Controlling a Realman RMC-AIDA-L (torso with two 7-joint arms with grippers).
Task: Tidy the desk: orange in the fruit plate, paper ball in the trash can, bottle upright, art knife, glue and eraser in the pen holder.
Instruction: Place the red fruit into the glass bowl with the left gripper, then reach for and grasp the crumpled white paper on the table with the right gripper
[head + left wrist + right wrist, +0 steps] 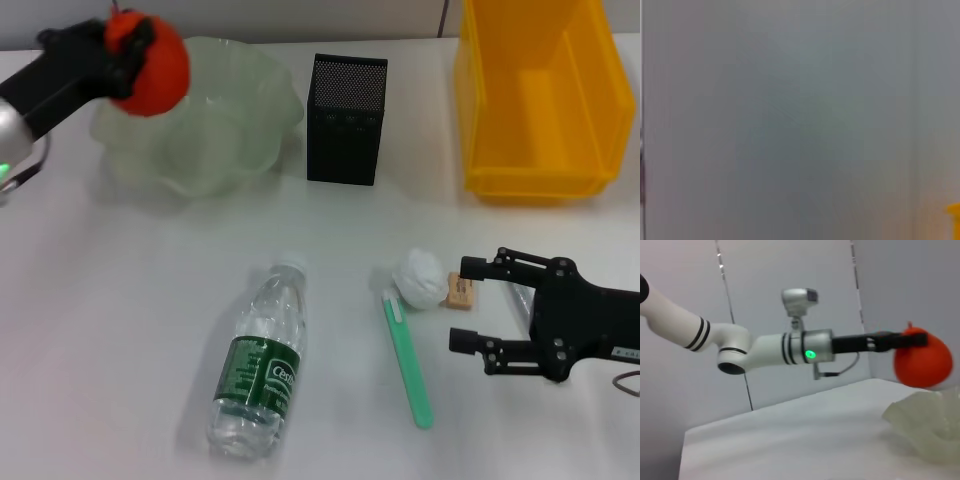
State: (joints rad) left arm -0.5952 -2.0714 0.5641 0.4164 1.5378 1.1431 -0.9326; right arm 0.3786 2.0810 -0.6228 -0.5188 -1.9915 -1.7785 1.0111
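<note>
My left gripper [128,50] is shut on the orange [160,72] and holds it above the left rim of the pale green fruit plate [215,130]. The right wrist view shows the orange [922,357] hanging above the plate [925,427]. The bottle [260,360] lies on its side at the front. The white paper ball [422,278], the tan eraser [460,292] and the green art knife [408,360] lie close together. My right gripper [470,305] is open and empty just right of the eraser. A pale stick, maybe the glue [516,300], lies partly under it.
The black mesh pen holder [347,120] stands at the back centre, right of the plate. A yellow bin [540,100] stands at the back right; a corner of it shows in the left wrist view [954,210], which is otherwise a blur.
</note>
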